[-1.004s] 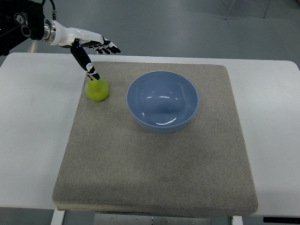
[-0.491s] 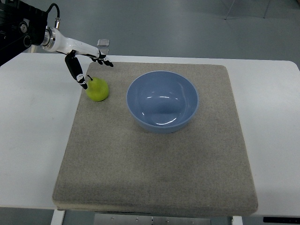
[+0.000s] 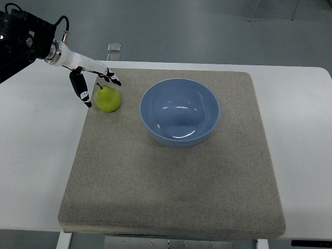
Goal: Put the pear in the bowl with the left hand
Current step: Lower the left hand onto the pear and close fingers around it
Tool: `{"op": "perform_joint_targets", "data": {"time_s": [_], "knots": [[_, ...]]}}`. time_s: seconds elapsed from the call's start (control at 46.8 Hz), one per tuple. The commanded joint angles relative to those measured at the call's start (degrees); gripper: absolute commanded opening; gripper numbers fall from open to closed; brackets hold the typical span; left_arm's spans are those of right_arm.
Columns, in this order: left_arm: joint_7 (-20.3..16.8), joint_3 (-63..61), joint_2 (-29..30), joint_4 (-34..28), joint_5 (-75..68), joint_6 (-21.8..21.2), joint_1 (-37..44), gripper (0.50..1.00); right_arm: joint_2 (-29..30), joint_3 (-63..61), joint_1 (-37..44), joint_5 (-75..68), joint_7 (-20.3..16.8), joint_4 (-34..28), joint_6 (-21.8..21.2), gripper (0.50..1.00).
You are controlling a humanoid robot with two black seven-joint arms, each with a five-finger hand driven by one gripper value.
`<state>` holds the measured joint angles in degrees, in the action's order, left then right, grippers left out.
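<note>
Pear [image 3: 107,99] sits upper left on mat [image 3: 171,171], left of bowl [image 3: 179,112]. Left robot hand [image 3: 92,83] spread open around it, holding nothing. Risk: thumb nudges pear, it rolls off.

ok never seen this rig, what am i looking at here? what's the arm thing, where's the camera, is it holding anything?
There is one camera, looking steeply down from the robot's own side of the table. The black arm entering from the picture's left ends in a white and black fingered left hand; it belongs to a two-armed humanoid. The right arm is out of view. On the white table lies a grey mat. On the mat stand a green pear, stem up, and an empty blue bowl to its right. Nothing is held yet: the hand is open around the pear, thumb on its left, the other fingers behind it. I cannot tell whether they touch it.
</note>
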<state>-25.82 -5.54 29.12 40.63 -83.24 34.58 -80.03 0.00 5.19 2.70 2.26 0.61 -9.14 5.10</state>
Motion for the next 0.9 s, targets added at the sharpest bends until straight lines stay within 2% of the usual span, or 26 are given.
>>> {"op": "perform_joint_targets", "data": {"time_s": [0.0,0.171,0.555,0.683,0.79,0.833,0.876], "knots": [[0.1,0.0,-0.1,-0.1,-0.3,-0.8,1.1,0.945,0.0,0.0,-0.1,0.0,0.0,0.0,0.0,0.924],[0.1,0.0,-0.6,-0.5,-0.5,-4.7,3.2,0.949,0.0,0.0,-0.1,0.0,0.0,0.0,0.0,0.926],[0.1,0.2,-1.2,-0.8,0.5,-5.1,3.7,0.971,0.0,0.0,0.0,0.0,0.0,0.0,0.0,0.924],[0.0,0.2,-1.3,-0.8,0.5,-5.4,4.3,0.932,0.0,0.0,-0.1,0.0,0.0,0.0,0.0,0.924],[0.0,0.1,-1.3,-0.8,0.0,-5.5,4.6,0.855,0.0,0.0,0.0,0.0,0.0,0.0,0.0,0.924],[0.0,0.1,-1.3,-0.8,-0.2,-5.5,4.6,0.851,0.0,0.0,0.0,-0.1,0.0,-0.1,0.0,0.926],[0.0,0.1,-1.3,-0.8,-0.3,-5.5,4.6,0.821,0.0,0.0,0.0,0.0,0.0,0.0,0.0,0.924]]}}
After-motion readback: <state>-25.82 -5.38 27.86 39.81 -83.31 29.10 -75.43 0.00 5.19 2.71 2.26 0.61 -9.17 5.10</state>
